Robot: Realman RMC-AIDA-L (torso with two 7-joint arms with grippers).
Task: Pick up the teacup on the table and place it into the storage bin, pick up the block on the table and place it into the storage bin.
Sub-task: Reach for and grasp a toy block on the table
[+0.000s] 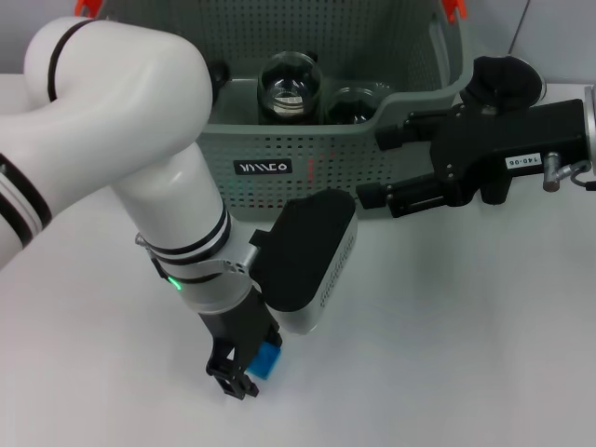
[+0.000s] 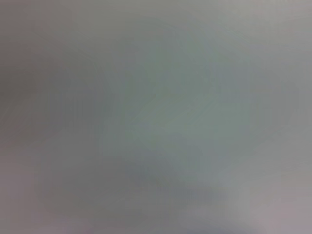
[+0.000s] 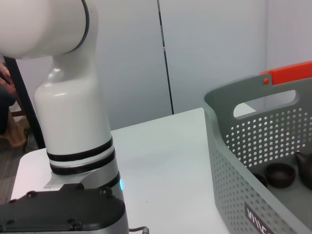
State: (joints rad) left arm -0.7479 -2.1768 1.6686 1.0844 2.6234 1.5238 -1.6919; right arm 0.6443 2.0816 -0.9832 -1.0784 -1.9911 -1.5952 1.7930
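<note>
Block between open left gripper fingers on tabletop; I'd close, lift straight, then swing to storage bin. Right gripper fingers: open, empty.

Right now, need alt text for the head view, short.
The left gripper is down on the white table, its fingers around a small blue block. Behind it sits the grey-green storage bin with dark teaware inside; the right gripper hovers at its front rim, open.

Left pincer low, fingers downward; right pincer level, spread.
</note>
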